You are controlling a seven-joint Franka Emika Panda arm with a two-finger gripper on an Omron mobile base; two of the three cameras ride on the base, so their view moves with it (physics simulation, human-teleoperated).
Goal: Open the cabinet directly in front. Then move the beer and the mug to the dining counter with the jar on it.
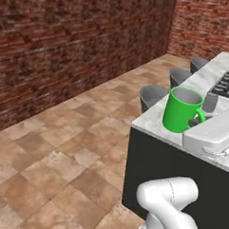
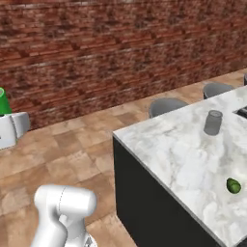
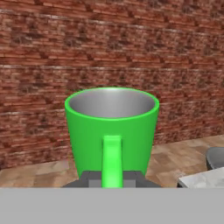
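Green fills my hand view: the mug (image 3: 112, 131) sits upright right in front of the camera, its handle facing me and running down between the two dark fingertips, so I read the gripper (image 3: 112, 180) as pinched tight on that handle. Where the pads actually meet the handle is cut off by the bottom of that view. In the left base view the mug (image 1: 182, 110) hangs over the near corner of the dining counter (image 1: 154, 121), and I cannot tell whether its base touches the marble, since the white hand hides its lower right side. The jar (image 1: 210, 102) stands just behind the mug there, partly covered by it. From the right base view I see the jar (image 2: 212, 122) whole, on the marble (image 2: 183, 154) near the far edge, while the mug (image 2: 4, 102) is a green sliver clipped by the left border. A small green object (image 2: 233, 185) lies on the counter closer to me; too small to identify. Grey stools (image 1: 152, 96) line the far side.
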